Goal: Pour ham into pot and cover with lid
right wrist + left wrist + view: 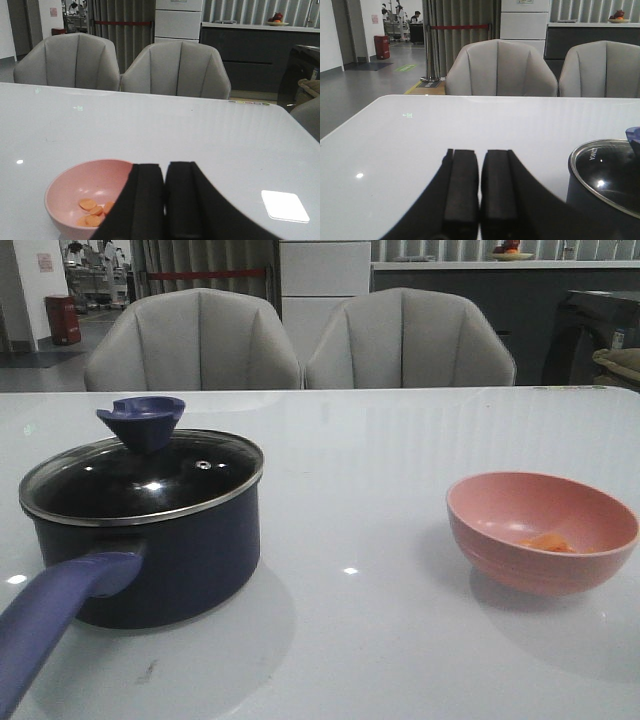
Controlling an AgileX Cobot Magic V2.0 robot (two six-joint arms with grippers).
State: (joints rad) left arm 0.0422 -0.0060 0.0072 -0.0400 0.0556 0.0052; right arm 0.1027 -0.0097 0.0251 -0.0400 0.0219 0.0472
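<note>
Currently lid [140,476] sits on pot [150,560], ham [91,212] in pink bowl [540,530] well apart. Left gripper [479,200], right gripper [165,200] slightly open, empty. Risk: pouring with lid on, ham spills onto table [380,640]; knob [141,420] grasp may slip.

Navy pot [150,560], blue-knobbed lid [140,475], orange ham [91,212] in a pink bowl [540,530], white table [380,460].

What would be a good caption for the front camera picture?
Lid on the navy pot at left, ham waiting in the pink bowl at right.
</note>
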